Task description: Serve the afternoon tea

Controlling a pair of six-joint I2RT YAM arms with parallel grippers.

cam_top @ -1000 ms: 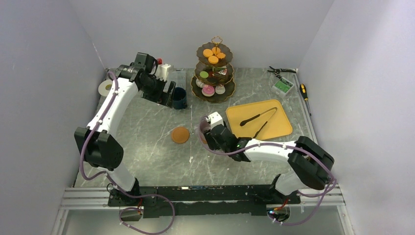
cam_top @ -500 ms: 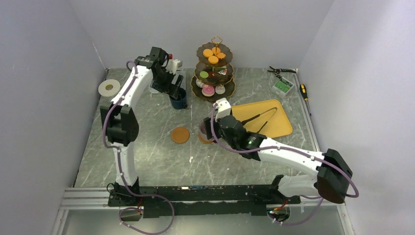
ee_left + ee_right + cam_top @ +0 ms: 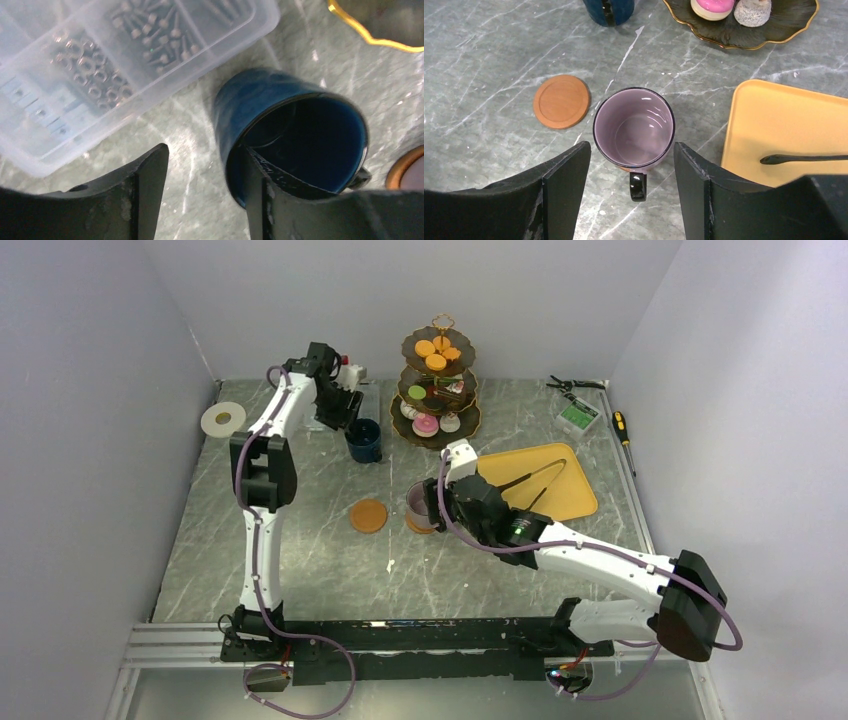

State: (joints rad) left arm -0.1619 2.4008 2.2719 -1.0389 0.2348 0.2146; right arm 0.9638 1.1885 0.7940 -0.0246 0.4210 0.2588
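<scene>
The navy mug (image 3: 364, 439) stands left of the dark three-tier stand (image 3: 437, 390). My left gripper (image 3: 350, 418) is open over the mug (image 3: 260, 105). One finger (image 3: 257, 185) is inside the rim and the other (image 3: 147, 175) is outside, so its wall is in my left gripper's (image 3: 202, 150) gap. The mauve mug (image 3: 418, 503) stands on a brown coaster (image 3: 420, 526), handle towards my open right gripper (image 3: 437, 506). In the right wrist view the mug (image 3: 634, 125) sits just ahead of that gripper (image 3: 631, 146), untouched. A second coaster (image 3: 561, 101) lies bare to its left. The stand holds orange macarons (image 3: 436, 350) and a pink donut (image 3: 713, 6).
A yellow tray (image 3: 575, 502) with black tongs (image 3: 525, 480) lies right of the mauve mug. The clear compartment box (image 3: 100, 60) sits beside the navy mug. A white tape roll (image 3: 220, 419) is at far left. Pliers (image 3: 570, 385) and a screwdriver (image 3: 622, 427) lie at far right.
My left gripper came down to the navy mug. My right gripper rose, and the mauve mug now shows standing free on its coaster.
</scene>
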